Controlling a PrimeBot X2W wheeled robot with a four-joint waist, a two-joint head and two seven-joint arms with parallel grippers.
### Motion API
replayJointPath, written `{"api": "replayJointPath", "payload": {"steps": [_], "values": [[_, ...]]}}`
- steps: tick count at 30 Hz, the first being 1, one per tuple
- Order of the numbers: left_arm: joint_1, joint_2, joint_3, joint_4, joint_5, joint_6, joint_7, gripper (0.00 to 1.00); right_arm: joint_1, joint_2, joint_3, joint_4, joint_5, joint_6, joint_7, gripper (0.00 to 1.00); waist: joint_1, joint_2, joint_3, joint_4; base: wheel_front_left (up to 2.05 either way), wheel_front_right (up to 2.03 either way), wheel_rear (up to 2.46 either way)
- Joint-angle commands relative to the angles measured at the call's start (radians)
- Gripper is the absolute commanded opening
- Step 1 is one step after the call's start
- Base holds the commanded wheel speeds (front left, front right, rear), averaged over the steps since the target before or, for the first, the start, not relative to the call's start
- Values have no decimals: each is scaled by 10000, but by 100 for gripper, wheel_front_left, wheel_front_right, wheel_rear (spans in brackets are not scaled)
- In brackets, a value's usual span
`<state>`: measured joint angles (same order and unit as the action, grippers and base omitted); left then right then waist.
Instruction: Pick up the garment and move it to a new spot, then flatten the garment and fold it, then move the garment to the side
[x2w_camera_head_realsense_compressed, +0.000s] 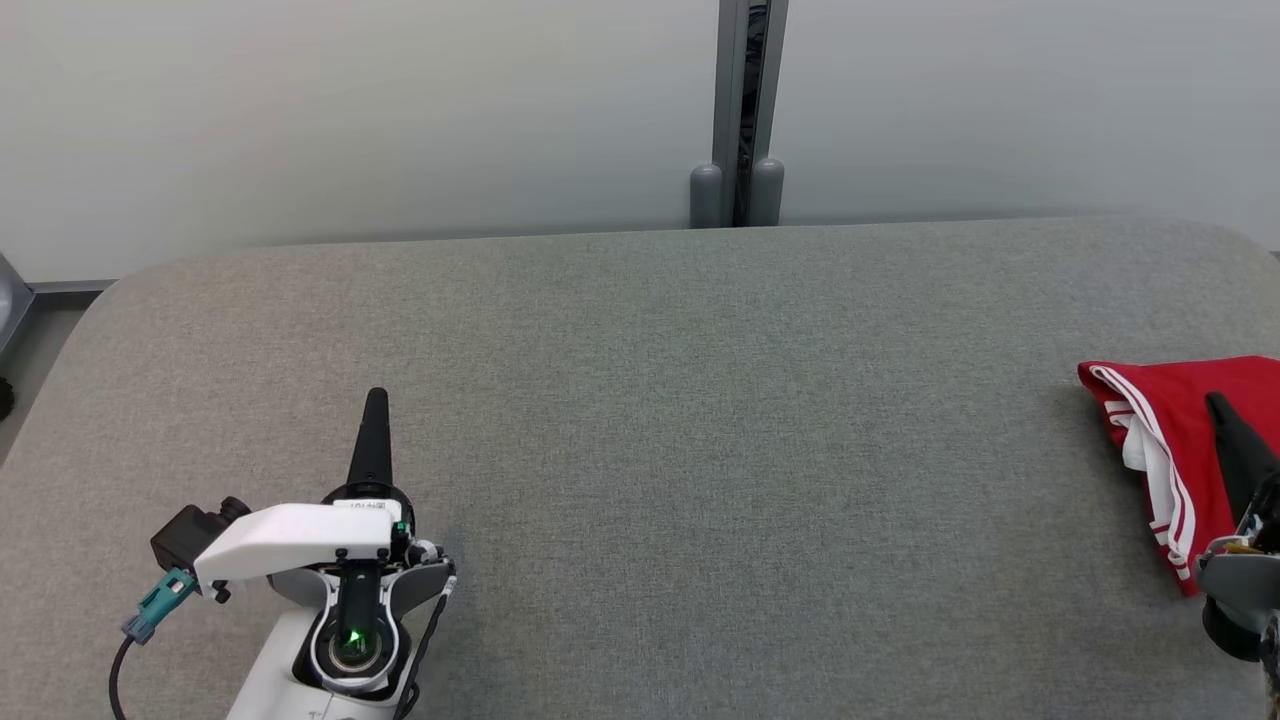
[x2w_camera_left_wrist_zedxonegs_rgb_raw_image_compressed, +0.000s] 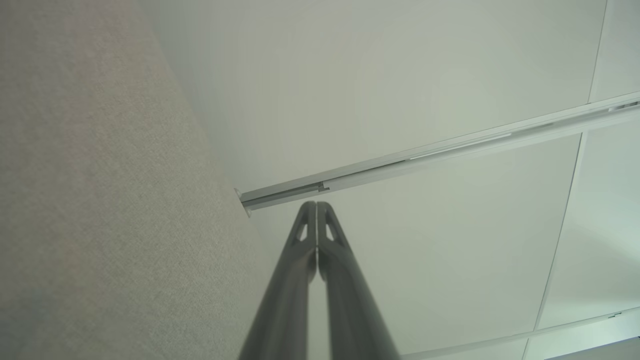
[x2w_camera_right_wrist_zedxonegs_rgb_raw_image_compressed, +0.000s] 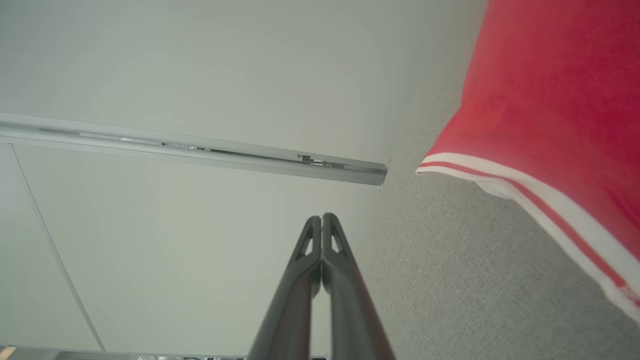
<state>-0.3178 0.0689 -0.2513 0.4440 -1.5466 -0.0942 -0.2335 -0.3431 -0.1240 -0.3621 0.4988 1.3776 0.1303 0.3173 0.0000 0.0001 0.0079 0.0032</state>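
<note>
The garment (x2w_camera_head_realsense_compressed: 1175, 425) is red with white stripes along its hem. It lies folded at the far right edge of the grey table (x2w_camera_head_realsense_compressed: 700, 420), cut off by the picture's border. My right gripper (x2w_camera_head_realsense_compressed: 1216, 400) is shut and empty, its dark fingers standing over the garment. In the right wrist view the shut gripper (x2w_camera_right_wrist_zedxonegs_rgb_raw_image_compressed: 321, 218) points past the table's edge at the wall, with the garment (x2w_camera_right_wrist_zedxonegs_rgb_raw_image_compressed: 545, 100) to its right. My left gripper (x2w_camera_head_realsense_compressed: 377, 396) is shut and empty above the table at the lower left. Its closed tips (x2w_camera_left_wrist_zedxonegs_rgb_raw_image_compressed: 316, 205) show in the left wrist view.
A pale wall rises behind the table, with a grey vertical post (x2w_camera_head_realsense_compressed: 742, 110) at its middle. A rail (x2w_camera_left_wrist_zedxonegs_rgb_raw_image_compressed: 425, 155) runs along the wall. The table's rounded corners lie at the far left and far right.
</note>
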Motion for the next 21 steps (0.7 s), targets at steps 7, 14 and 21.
{"api": "replayJointPath", "payload": {"steps": [7, 14, 21], "values": [[-420, -42, 12, 157, -628, -181, 17, 0, -350, -129, -176, 245, 659, 7, 271, 0, 0, -1, 12, -8, 0, 0, 0], [-536, -105, 8, 300, -1137, -285, 18, 0, -523, -173, -299, 463, 1162, 7, 458, 0, 0, -1, 23, -16, 0, 0, 0], [-684, -158, 5, 402, -1508, -364, 24, 0, -664, -204, -383, 612, 1556, 7, 584, 0, 0, -1, 32, -23, 0, 0, 0]]}}
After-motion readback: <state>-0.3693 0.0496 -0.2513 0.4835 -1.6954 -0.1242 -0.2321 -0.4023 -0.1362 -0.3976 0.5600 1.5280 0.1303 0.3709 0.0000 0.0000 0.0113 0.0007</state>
